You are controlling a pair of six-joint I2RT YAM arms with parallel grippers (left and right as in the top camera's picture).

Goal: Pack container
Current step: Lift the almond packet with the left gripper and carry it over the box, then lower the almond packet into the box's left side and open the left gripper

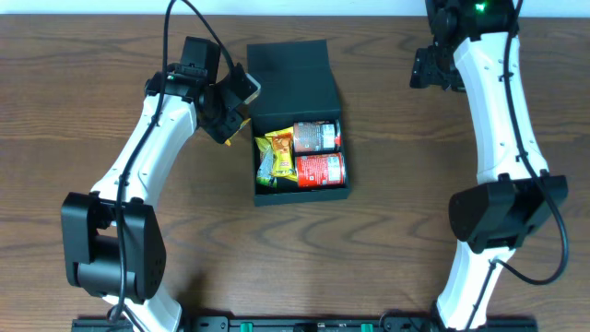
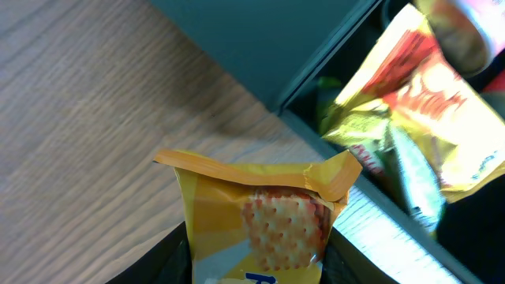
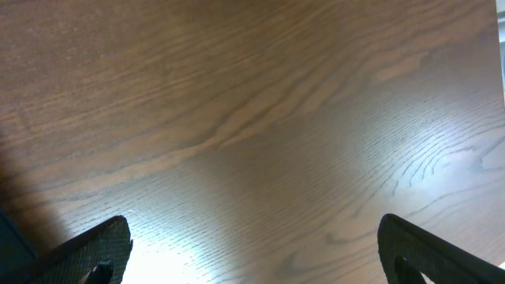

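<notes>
A red can and a silvery can lie side by side in the right part of the container [image 1: 293, 78]. The container stands on the middle of the table [image 1: 406, 184], with its flap lid folded open at the far side. Some yellow packets [image 1: 277, 155] fill the left part of the container, beside the cans.

The left gripper [image 1: 230, 109] is just beside the left wall of the container, near its far corner. It is clamped on a yellow cracker packet [image 2: 260, 221], whose crimped end sticks out over the table, close to the container's wall.

The right gripper [image 3: 256, 248] is well apart from the container, to its right and farther back. Its jaws stand wide apart above bare wood and hold nothing.
</notes>
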